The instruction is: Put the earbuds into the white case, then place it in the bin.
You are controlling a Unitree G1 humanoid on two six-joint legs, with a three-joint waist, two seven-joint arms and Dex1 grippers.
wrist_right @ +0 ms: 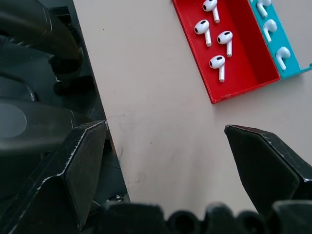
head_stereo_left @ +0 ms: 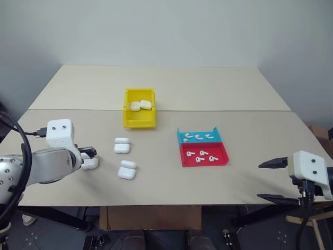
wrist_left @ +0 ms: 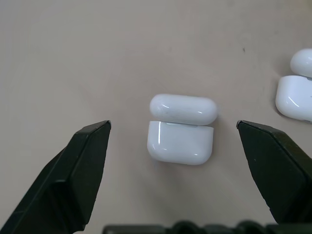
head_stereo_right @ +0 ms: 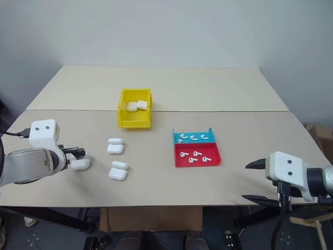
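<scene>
Left gripper spread around white case — lid up, untouched

A case lies on the table between the left claw's spread fingers; two more cases lie to its right.

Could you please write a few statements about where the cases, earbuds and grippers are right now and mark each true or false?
1. The yellow bin holds two white cases. True.
2. The left gripper is shut on a case. False: its fingers stand open on either side of an open white case lying on the table, not touching it.
3. Earbuds lie in both the red and blue halves of the tray. True.
4. The right gripper hovers above the tray. False: it is open at the table's near right edge, away from the tray.
</scene>
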